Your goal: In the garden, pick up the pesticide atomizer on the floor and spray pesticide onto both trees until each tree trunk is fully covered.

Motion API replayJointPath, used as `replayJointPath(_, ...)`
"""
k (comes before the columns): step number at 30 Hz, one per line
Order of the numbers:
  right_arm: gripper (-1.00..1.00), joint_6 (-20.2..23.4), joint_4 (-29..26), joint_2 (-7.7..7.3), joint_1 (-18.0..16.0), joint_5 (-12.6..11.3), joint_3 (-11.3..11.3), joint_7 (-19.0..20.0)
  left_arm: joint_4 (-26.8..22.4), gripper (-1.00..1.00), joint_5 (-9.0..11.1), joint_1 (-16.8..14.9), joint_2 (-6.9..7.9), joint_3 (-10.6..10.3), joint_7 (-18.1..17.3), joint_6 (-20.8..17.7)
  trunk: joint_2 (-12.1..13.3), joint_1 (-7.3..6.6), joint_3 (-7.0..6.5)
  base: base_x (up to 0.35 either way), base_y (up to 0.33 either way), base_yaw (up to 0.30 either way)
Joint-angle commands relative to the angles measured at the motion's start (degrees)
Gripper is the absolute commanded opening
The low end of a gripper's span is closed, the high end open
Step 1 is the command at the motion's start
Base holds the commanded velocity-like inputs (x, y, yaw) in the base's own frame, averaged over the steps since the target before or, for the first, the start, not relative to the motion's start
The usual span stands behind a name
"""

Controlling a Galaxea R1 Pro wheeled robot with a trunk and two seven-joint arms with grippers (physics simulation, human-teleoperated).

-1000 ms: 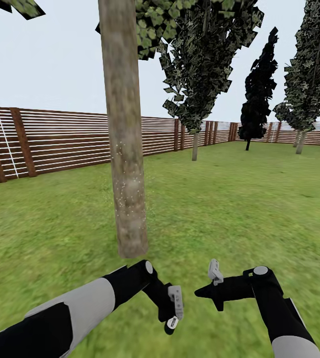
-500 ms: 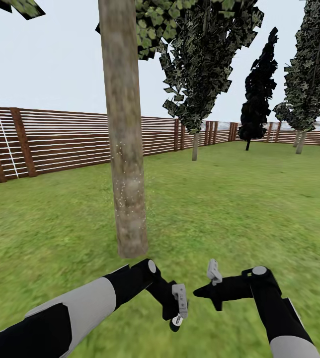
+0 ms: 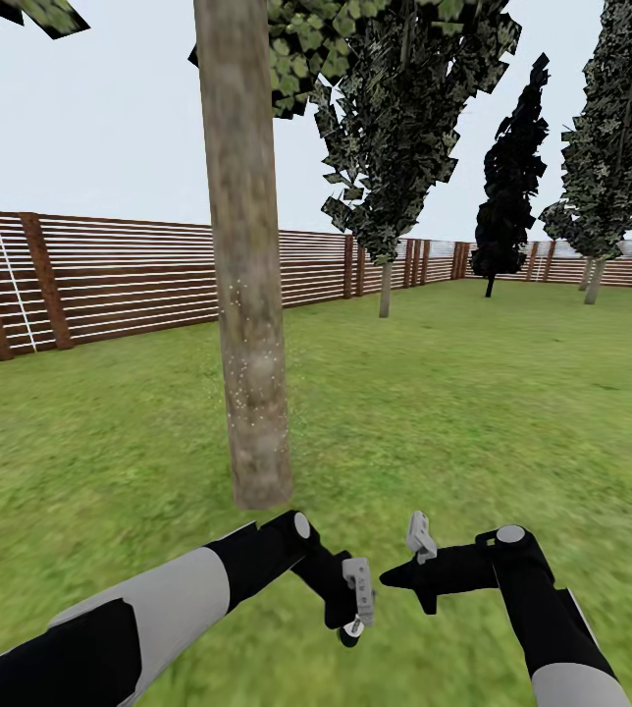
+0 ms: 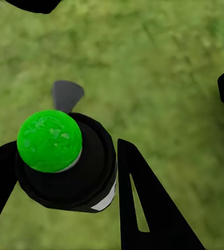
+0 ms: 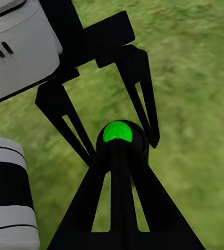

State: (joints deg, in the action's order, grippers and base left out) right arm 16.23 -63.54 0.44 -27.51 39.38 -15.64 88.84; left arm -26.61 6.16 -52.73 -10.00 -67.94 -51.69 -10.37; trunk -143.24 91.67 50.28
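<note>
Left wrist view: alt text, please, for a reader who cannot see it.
A black atomizer with a bright green round cap sits between the dark fingers of the left hand, seen from above. Blurred green lawn lies behind it.

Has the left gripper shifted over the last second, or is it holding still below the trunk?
Yes. The left gripper has drifted slightly toward the right gripper, away from the fixed tree trunk base.

Tree trunk [image 3: 247, 324]: rough, mottled grey-brown bark, matt. Fence [image 3: 110, 280]: brown wooden slats. Atomizer [image 4: 65, 161]: matt black body, glossy green cap. Lawn [image 3: 473, 412]: matt grass.
</note>
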Motion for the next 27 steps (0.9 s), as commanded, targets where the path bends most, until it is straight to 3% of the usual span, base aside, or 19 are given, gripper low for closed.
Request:
replayJointPath(1, -1.0, 0.0, 0.0, 0.0, 0.0, 0.0, 0.0, 0.0, -0.1, -1.0, 0.0, 0.0, 0.0, 0.0, 0.0, 0.0, 0.0, 0.0, 0.0, 0.0, 0.0, 0.0)
replayJointPath(27, -1.0, -0.1, 0.0, 0.0, 0.0, 0.0, 0.0, -0.1, -2.2, -1.0, 0.0, 0.0, 0.0, 0.1, -1.8, -0.1, 0.0, 0.0, 0.0, 0.0, 0.0, 0.0)
